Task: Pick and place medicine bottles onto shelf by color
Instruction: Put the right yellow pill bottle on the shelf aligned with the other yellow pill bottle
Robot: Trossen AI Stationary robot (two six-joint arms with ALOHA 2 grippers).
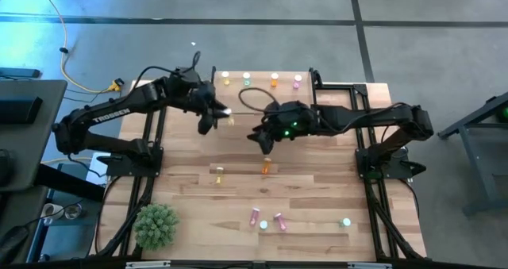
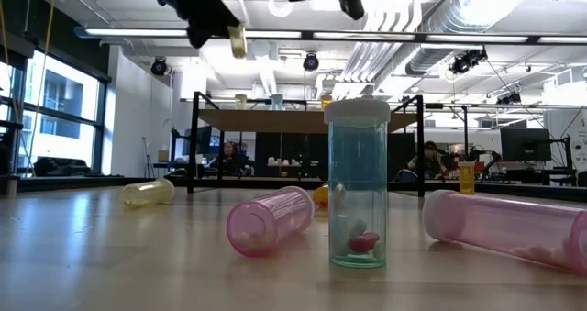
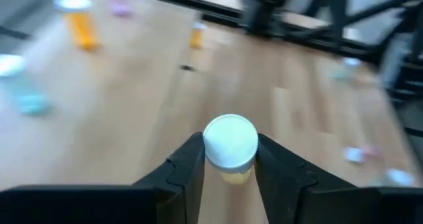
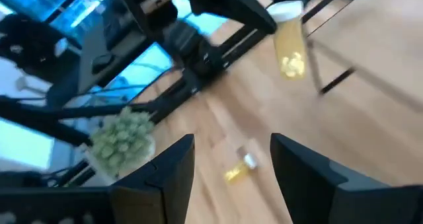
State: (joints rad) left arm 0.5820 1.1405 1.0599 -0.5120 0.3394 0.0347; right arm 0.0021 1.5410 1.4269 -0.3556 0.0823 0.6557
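Observation:
My left gripper (image 1: 223,117) hangs over the table's far middle, shut on a yellow medicine bottle (image 1: 230,121) with a white cap. My right gripper (image 1: 264,144) hovers open just to its right, with nothing between its fingers (image 4: 231,148). The shelf (image 2: 307,118) stands at the far edge with several bottles (image 1: 247,79) upright on it in a row. On the table lie a yellow bottle (image 1: 218,174), an orange one (image 1: 266,167) and two pink ones (image 1: 255,216). A green one (image 2: 358,187) stands upright. My left gripper pinches the yellow bottle at its cap end (image 3: 230,143) between the two fingers (image 3: 192,164). The fingers slant down from the table's left. The bottle hangs below them, cap up and nearly upright (image 4: 291,45), lifted clear of the table.
A small green plant (image 1: 155,225) stands at the near left corner. Another green bottle (image 1: 346,221) stands near the front right. Black frame rails (image 1: 373,182) run along both sides of the table. Bare wood lies between the shelf and the loose bottles.

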